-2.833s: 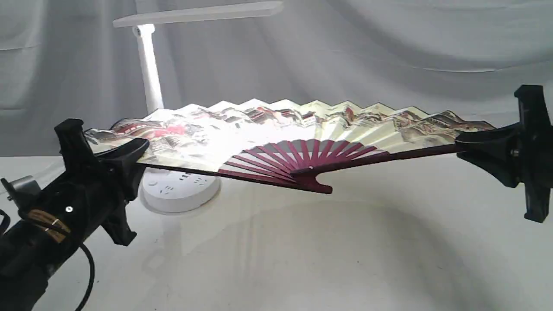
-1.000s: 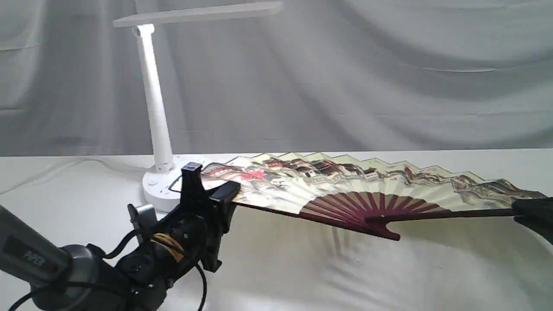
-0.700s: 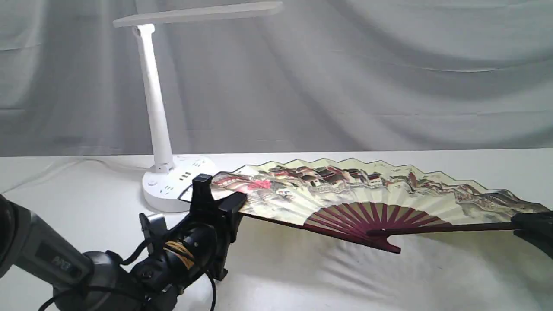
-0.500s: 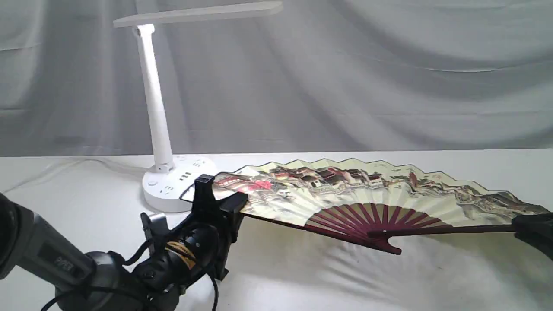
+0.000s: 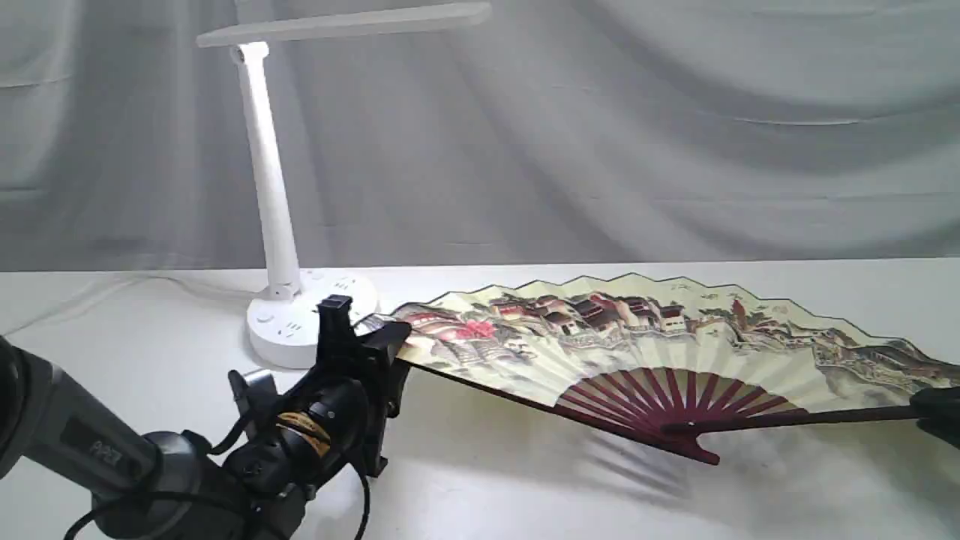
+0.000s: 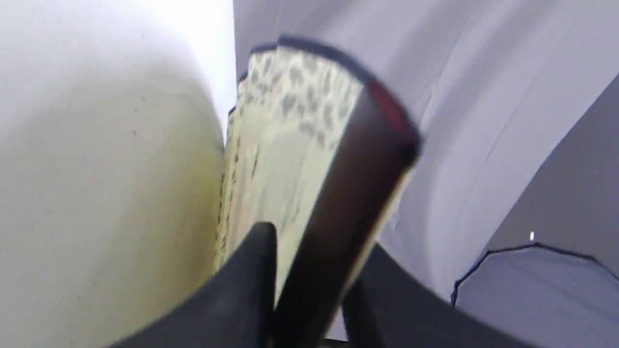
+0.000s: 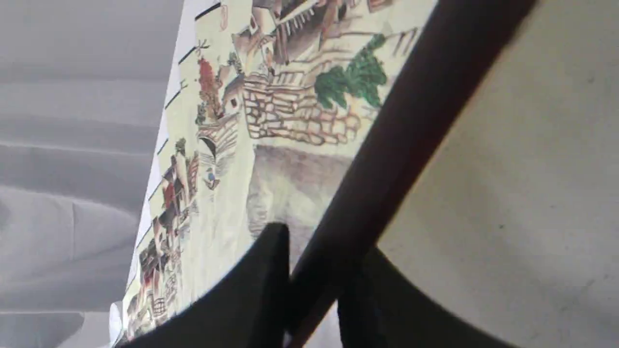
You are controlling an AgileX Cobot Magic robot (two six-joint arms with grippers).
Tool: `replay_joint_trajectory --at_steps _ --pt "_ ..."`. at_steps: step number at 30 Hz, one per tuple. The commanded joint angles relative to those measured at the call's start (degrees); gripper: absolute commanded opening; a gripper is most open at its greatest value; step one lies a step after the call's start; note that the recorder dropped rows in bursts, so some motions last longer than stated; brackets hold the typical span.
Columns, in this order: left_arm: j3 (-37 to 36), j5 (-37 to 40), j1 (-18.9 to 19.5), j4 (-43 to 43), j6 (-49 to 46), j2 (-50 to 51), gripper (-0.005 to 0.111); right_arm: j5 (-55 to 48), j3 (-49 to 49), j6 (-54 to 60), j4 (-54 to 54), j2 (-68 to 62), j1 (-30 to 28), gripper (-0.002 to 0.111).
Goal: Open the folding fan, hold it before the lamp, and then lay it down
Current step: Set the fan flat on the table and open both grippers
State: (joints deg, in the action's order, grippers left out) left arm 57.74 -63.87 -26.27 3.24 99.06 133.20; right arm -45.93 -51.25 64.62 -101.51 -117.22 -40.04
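The folding fan [image 5: 637, 337] is spread fully open and lies low and nearly flat over the white table, its maroon pivot just above the cloth. The white lamp [image 5: 266, 172] stands behind the fan's left end. My left gripper [image 5: 371, 330] is at the fan's left tip. In the left wrist view its fingers [image 6: 242, 290] stand slightly apart on either side of the dark guard [image 6: 348, 193], so it is open. At the right edge my right gripper [image 5: 934, 405] is shut on the other guard [image 7: 387, 159], which lies between its black fingers [image 7: 261, 290].
The lamp's round socketed base [image 5: 300, 330] sits just behind my left gripper, and its white cord [image 5: 112, 289] runs off to the left. A grey draped cloth [image 5: 600, 150] closes the back. The table [image 5: 525, 495] is covered in white fabric.
The fan has come down from in front of the lamp to just above the table. In the last half second it slid right with my right gripper, while my left gripper drew back towards its tip.
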Motion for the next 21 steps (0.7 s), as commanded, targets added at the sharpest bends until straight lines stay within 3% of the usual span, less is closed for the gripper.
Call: replay_joint_trajectory --at_steps 1,10,21 --pt "0.6 -3.7 0.3 2.0 0.7 -1.2 0.031 6.5 -0.2 4.1 1.6 -0.4 -0.6 0.022" --pt "0.6 -3.7 0.3 -2.5 0.7 -1.2 0.05 5.8 -0.2 4.3 1.6 -0.4 -0.6 0.056" --pt "0.6 -4.2 5.7 -9.6 0.5 -1.2 0.05 3.3 -1.7 4.5 1.6 -0.4 -0.6 0.059"
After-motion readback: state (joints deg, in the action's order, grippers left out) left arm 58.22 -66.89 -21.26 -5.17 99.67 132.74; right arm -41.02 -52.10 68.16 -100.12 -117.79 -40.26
